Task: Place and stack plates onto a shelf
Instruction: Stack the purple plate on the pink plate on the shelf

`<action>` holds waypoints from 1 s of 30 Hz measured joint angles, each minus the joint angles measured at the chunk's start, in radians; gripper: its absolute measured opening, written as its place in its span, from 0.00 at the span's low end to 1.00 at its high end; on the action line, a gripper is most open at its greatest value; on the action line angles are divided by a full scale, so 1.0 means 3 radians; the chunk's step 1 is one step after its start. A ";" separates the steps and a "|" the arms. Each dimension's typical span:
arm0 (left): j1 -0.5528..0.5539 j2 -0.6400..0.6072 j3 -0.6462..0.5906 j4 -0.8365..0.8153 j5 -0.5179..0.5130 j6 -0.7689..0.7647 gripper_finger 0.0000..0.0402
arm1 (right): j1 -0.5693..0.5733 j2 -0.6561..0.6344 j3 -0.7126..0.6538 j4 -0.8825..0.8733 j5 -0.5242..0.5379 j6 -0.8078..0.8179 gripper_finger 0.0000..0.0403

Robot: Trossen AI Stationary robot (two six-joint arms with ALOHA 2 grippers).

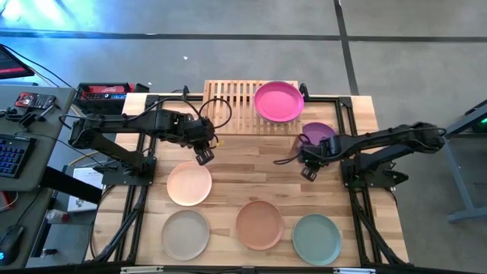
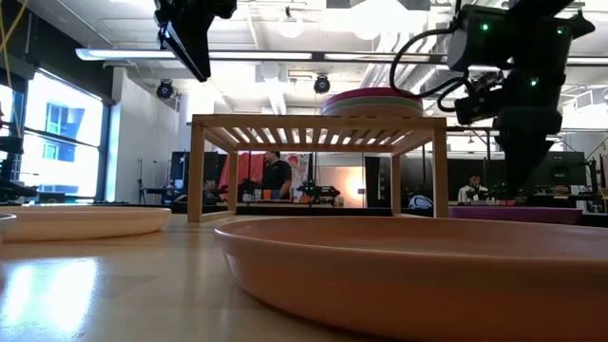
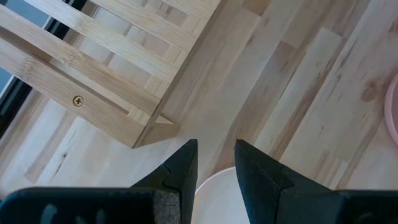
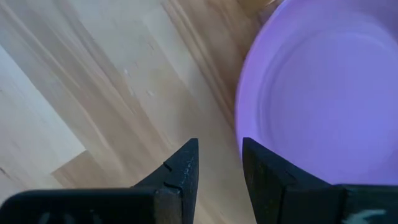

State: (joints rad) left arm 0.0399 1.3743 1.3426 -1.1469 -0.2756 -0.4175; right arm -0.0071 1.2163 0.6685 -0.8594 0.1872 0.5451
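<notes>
Left gripper [image 1: 204, 157] hangs above the desk [image 1: 228, 179], just near of the shelf [image 1: 228, 103], over the peach plate's [image 1: 189, 183] far edge; jaws apart w/ a narrow gap, holding nothing. Magenta plate [image 1: 278, 100] sits on the shelf's right half, prob. atop another. Right gripper [image 1: 307, 172] hovers at the purple plate's [image 1: 319, 133] near-left rim, jaws slightly apart, empty.

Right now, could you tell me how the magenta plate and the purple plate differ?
The magenta plate sits on top of the shelf; the purple plate lies on the table beside it. The right gripper hangs by the purple plate's edge, while no gripper is near the magenta plate. Both are round, shallow and appear equal in size.
</notes>
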 joint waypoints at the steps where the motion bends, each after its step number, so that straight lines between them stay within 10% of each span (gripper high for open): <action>1: 0.0000 0.0000 0.0000 0.0000 0.0000 -0.0001 0.24 | 0.0000 0.0000 -0.0028 0.0034 0.0004 0.0008 0.24; 30: 0.0000 0.0000 0.0000 0.0002 -0.0001 0.0005 0.24 | -0.0001 0.0000 -0.0266 0.0313 0.0147 -0.0049 0.24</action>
State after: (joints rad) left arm 0.0399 1.3743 1.3426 -1.1464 -0.2760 -0.4162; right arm -0.0074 1.2163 0.5888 -0.7654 0.2313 0.5304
